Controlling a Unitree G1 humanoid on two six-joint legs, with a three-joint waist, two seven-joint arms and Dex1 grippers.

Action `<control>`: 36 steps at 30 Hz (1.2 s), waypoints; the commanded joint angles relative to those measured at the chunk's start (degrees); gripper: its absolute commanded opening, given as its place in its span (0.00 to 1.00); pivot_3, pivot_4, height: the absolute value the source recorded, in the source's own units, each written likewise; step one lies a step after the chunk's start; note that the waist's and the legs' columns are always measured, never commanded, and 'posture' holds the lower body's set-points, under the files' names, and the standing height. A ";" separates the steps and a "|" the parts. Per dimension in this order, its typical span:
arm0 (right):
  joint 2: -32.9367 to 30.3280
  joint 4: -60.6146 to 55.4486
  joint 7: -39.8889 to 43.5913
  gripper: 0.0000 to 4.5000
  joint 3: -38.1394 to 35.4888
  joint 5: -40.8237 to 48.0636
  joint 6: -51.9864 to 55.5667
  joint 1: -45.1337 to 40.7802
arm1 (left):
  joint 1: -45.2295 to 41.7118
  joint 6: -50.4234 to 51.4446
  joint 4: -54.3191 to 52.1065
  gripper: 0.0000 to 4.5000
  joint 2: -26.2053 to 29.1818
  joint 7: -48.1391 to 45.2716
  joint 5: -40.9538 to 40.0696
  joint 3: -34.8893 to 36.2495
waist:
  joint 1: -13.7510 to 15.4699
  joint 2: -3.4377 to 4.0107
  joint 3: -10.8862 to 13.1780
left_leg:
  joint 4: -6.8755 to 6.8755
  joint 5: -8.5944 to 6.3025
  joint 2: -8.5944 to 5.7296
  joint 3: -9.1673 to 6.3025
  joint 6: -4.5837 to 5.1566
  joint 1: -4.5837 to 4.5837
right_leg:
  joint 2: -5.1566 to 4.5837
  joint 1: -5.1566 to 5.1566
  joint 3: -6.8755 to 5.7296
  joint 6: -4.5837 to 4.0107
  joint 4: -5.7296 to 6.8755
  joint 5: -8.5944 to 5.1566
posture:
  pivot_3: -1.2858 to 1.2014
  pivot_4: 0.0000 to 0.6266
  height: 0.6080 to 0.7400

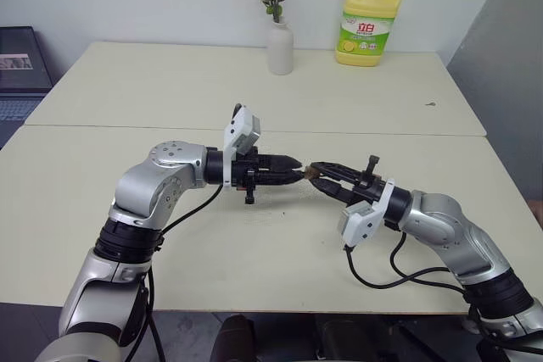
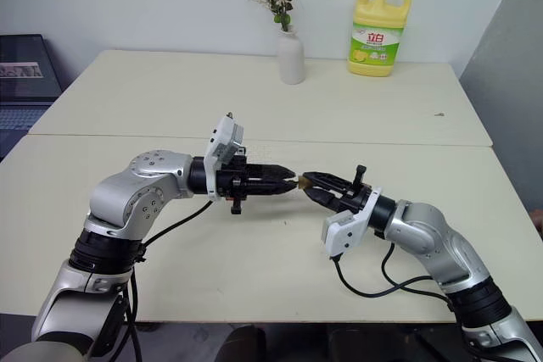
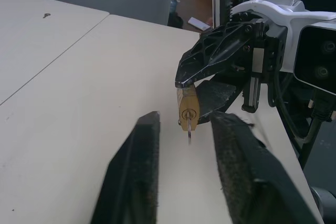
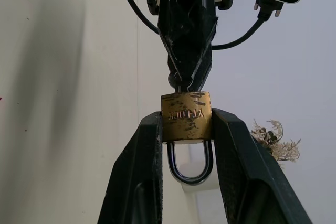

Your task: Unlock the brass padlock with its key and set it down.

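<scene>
My right gripper (image 4: 186, 124) is shut on the brass padlock (image 4: 186, 116), one finger on each narrow side of its body. The silver shackle (image 4: 190, 174) lies back between those fingers with both legs in the body. The key (image 3: 189, 135) sticks out of the padlock's (image 3: 188, 111) bottom face toward my left gripper (image 3: 186, 124). The left fingers (image 3: 142, 150) stand on either side of the key with a gap on each side, so that gripper is open. Both grippers meet tip to tip above the middle of the near table (image 1: 127, 209), left gripper (image 1: 293, 171) facing right gripper (image 1: 316, 170).
On the far table stand a white vase with dried flowers (image 1: 280, 47) and a yellow detergent bottle (image 1: 369, 23). A seam (image 1: 102, 127) runs between the two tables. A dark laptop (image 1: 17, 74) sits off the far left edge.
</scene>
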 commanded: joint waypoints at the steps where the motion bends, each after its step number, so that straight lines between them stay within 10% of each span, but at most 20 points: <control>1: 0.23 -1.98 0.09 0.21 -1.50 1.57 -0.03 -0.68 | -0.92 -0.95 -0.69 0.04 -0.20 -1.05 0.30 0.00 | 0.00 0.00 0.00 | 0.00 0.00 0.00 0.00 0.00 0.00 | 0.00 0.00 0.00 0.00 0.00 0.00 | 0.52 0.24 1.00; 19: 1.05 -1.51 0.18 0.21 -1.82 2.48 0.57 -0.85 | 0.51 -2.56 -1.40 0.00 -0.86 -2.39 0.70 0.08 | 0.00 0.00 0.00 | 0.01 0.00 0.00 0.00 0.00 0.00 | 0.00 0.00 0.00 0.00 0.02 0.00 | 0.52 0.24 1.00; 36: 3.69 -2.15 1.81 0.21 -2.69 5.69 4.70 -1.07 | 4.66 -33.79 -2.88 0.00 -0.81 -6.21 14.14 -3.05 | 0.03 0.00 0.00 | 0.01 0.00 0.00 0.02 0.00 0.02 | 0.00 0.00 0.02 0.00 0.04 0.00 | 0.52 0.24 1.00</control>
